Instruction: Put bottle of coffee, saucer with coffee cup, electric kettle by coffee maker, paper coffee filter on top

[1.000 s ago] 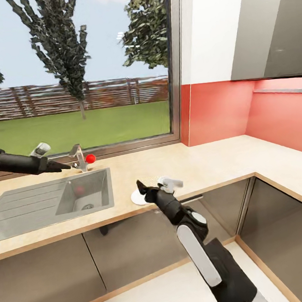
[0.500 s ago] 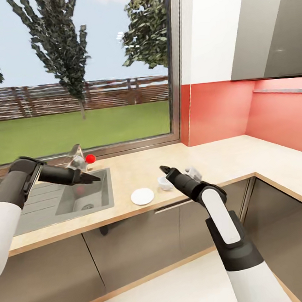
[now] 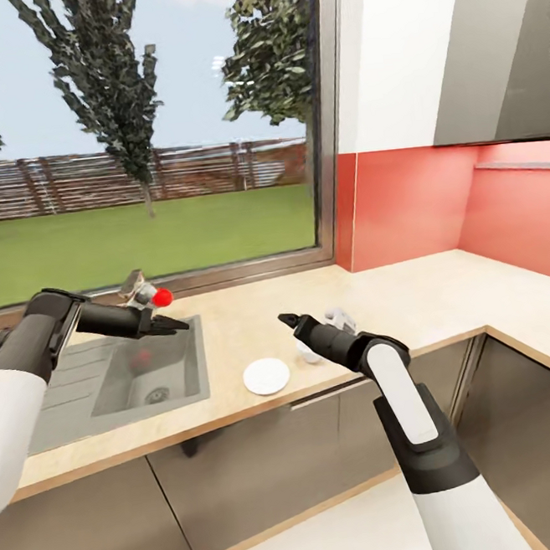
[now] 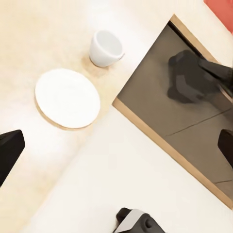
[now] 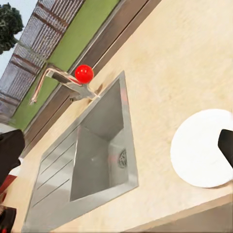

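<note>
Landmark: the steel sink (image 3: 117, 383) inset in the kitchen countertop (image 3: 411, 295).

- saucer (image 3: 266, 376): flat on the countertop, just past the sink's basin end, near the front edge. Nothing on it. Also seen in the left wrist view (image 4: 67, 98) and the right wrist view (image 5: 206, 154).
- coffee cup (image 3: 309, 354): on the countertop beyond the saucer from the sink, mostly hidden behind the right arm in the head view. Left wrist view shows the cup (image 4: 105, 47) upright, handle pointing away from the saucer, near it but not touching.
- left gripper (image 3: 172, 323): hovers over the sink basin, pointing toward the saucer. Fingers spread wide in the left wrist view, nothing between them.
- right gripper (image 3: 286, 318): above the countertop on the far side of the saucer from the sink, over the cup area, pointing back toward the sink. Fingers apart in the right wrist view, empty.
- faucet (image 3: 142, 293) with red knob (image 3: 162, 297) stands behind the sink under the window (image 3: 135, 129).
- Red backsplash (image 3: 403, 204) and grey wall cabinet (image 3: 498, 60) sit at the end of the countertop away from the sink.
</note>
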